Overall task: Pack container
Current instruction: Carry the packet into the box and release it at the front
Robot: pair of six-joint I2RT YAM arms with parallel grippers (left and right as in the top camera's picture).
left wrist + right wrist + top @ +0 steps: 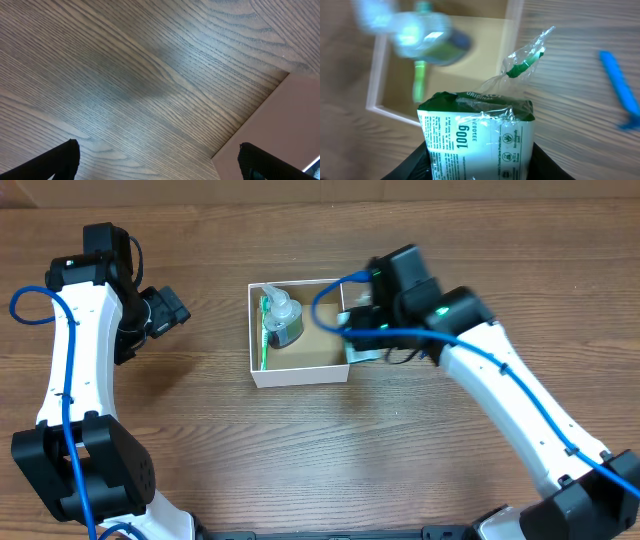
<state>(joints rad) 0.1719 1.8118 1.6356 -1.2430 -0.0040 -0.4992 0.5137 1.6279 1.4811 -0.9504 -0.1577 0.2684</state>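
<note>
The container (300, 374) is a small white box with a brown inside, standing mid-table. In it lie a clear bottle of green liquid (283, 320) and a green toothbrush (264, 330), both at its left side. My right gripper (362, 330) is at the box's right rim, shut on a green-and-white plastic packet (477, 135) marked 100g. The right wrist view shows the packet held above the near rim of the container (376, 75), with the bottle (420, 37) blurred. My left gripper (165, 315) is open and empty, well left of the box.
A blue plastic item (620, 95) lies on the wooden table to the right of the box. The left wrist view shows bare wood between the open jaws (157, 160) and the pale side of the box.
</note>
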